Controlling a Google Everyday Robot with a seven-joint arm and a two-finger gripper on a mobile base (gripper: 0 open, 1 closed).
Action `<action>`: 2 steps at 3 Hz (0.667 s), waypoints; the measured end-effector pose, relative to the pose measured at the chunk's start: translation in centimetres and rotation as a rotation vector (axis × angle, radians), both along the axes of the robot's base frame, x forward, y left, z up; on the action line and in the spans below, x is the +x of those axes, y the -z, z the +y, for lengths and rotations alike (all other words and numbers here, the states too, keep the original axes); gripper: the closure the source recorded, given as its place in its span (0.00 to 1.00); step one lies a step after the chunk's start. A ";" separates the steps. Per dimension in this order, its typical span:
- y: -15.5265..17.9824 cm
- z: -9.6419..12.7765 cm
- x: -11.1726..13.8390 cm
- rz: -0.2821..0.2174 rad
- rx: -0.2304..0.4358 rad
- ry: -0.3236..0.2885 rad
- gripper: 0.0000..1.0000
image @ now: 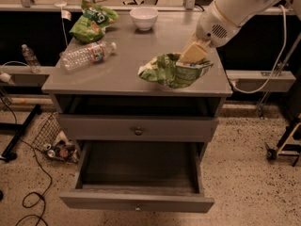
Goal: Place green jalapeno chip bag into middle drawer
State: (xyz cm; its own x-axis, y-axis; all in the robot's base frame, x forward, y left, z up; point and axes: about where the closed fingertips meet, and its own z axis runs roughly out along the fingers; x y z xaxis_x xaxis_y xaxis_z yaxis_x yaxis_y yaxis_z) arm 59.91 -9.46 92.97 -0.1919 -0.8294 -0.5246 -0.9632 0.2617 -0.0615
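Over the gray tabletop's (127, 55) right side, the tan two-finger tool (194, 53) pinches the crumpled pale-green foil chip bag (167, 72) by its top. The bag is probably light, floppy and slippery.

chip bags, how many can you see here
2. The green jalapeno chip bag hangs in the tool over the front right of the cabinet top; a brighter green chip bag lies at its back left. The open drawer shows none.

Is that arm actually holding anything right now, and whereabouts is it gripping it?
Yes. The tool, over the right front corner of the cabinet top, pinches the green jalapeno chip bag by its upper edge, near the bag's right end.
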 end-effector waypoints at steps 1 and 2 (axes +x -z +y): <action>0.2 0.3 -0.2 0.000 -0.002 -0.026 1.00; 0.2 0.3 -0.2 0.000 -0.002 -0.026 1.00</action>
